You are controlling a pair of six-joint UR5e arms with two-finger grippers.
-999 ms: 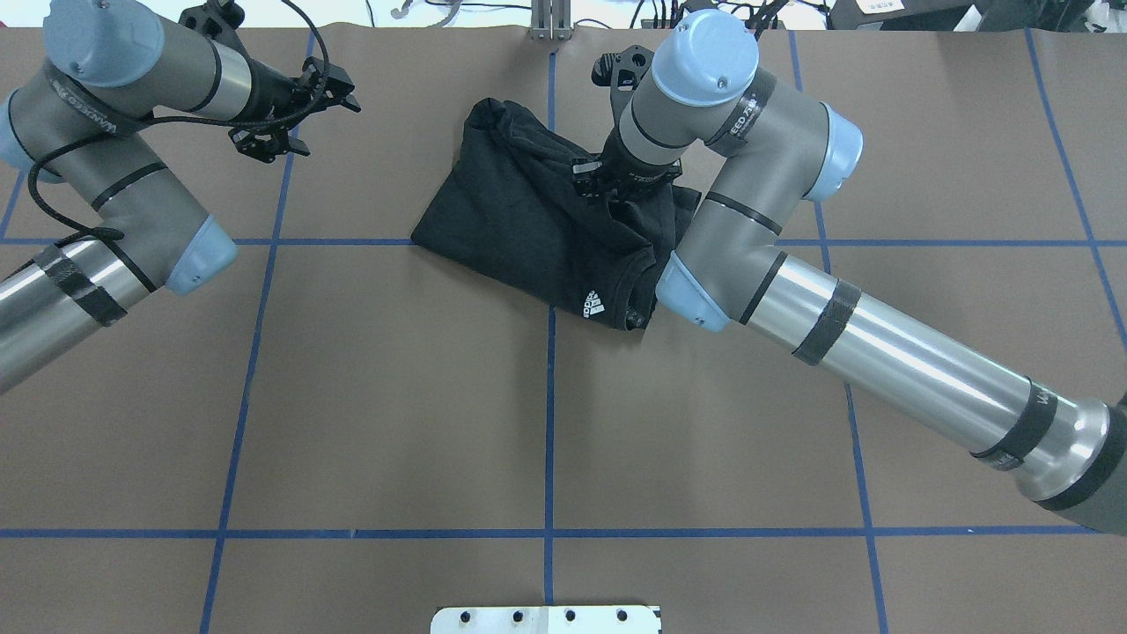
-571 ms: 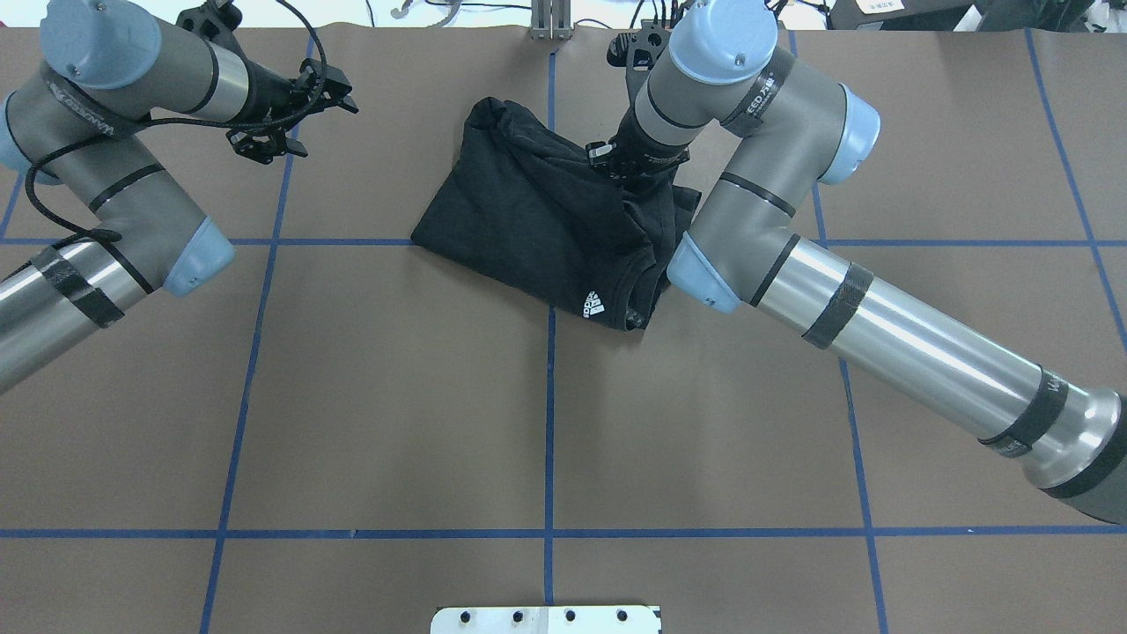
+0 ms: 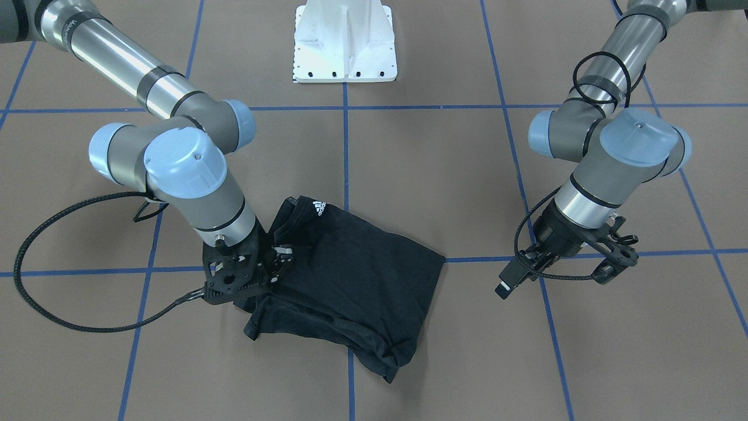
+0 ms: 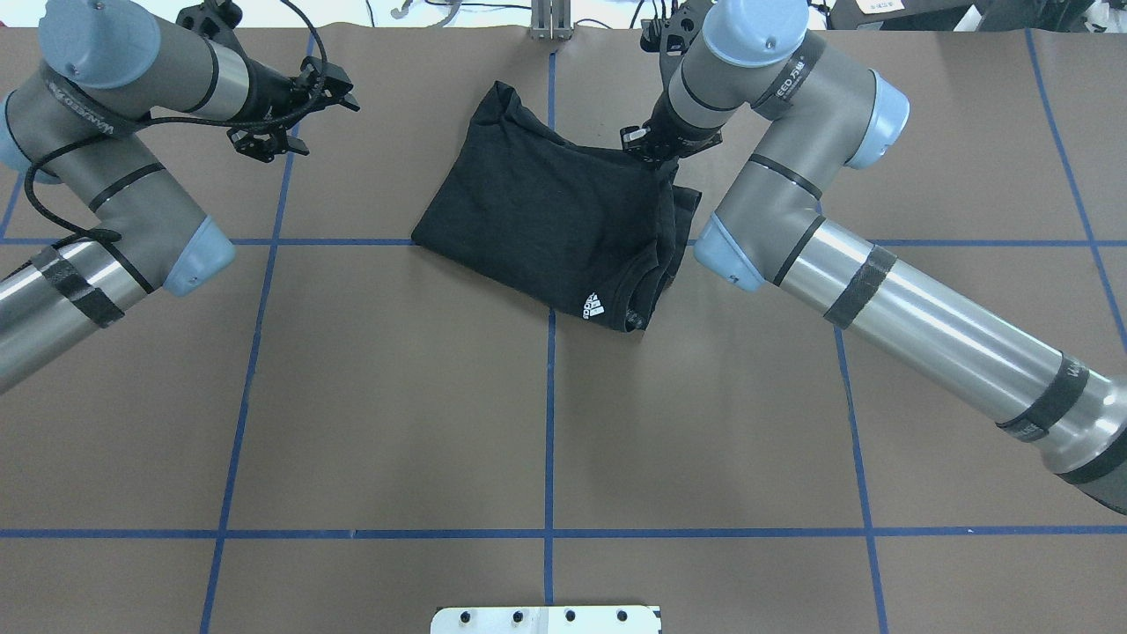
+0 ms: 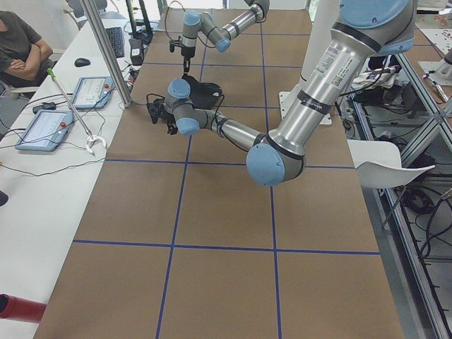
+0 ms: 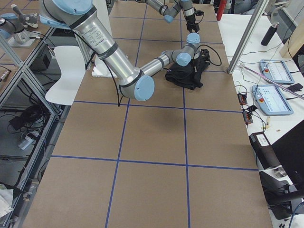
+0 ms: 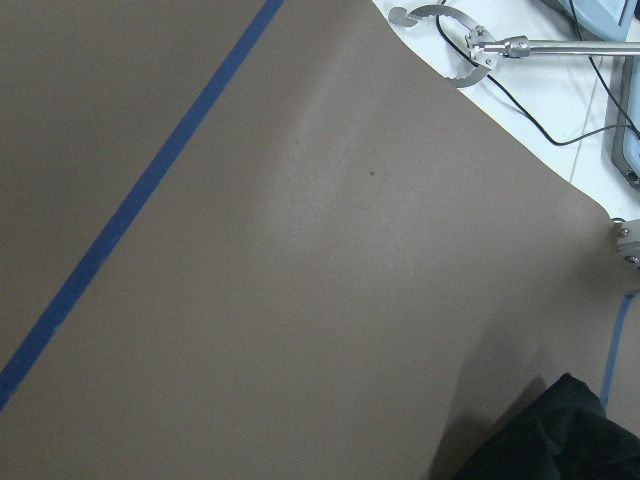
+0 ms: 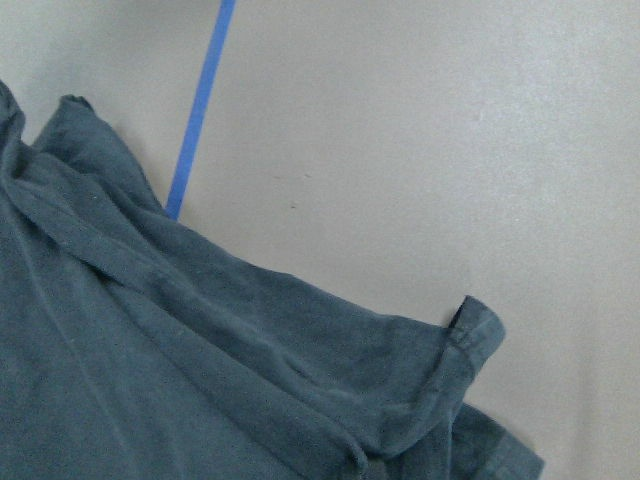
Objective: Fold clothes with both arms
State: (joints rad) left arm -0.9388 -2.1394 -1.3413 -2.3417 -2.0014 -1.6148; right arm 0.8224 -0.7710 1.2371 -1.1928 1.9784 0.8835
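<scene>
The shirt (image 4: 546,211) looks soft, light and limp; best held by its hem corners. The right arm (image 4: 924,326) has its jaws pinching the shirt's two o'clock edge; the left arm (image 4: 132,194) has its jaws spread, empty.

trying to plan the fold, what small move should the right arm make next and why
Probably lower the right gripper and let go: it pinches the T-shirt at its far edge, with that layer drawn flat. The left gripper hangs open, apart.
</scene>
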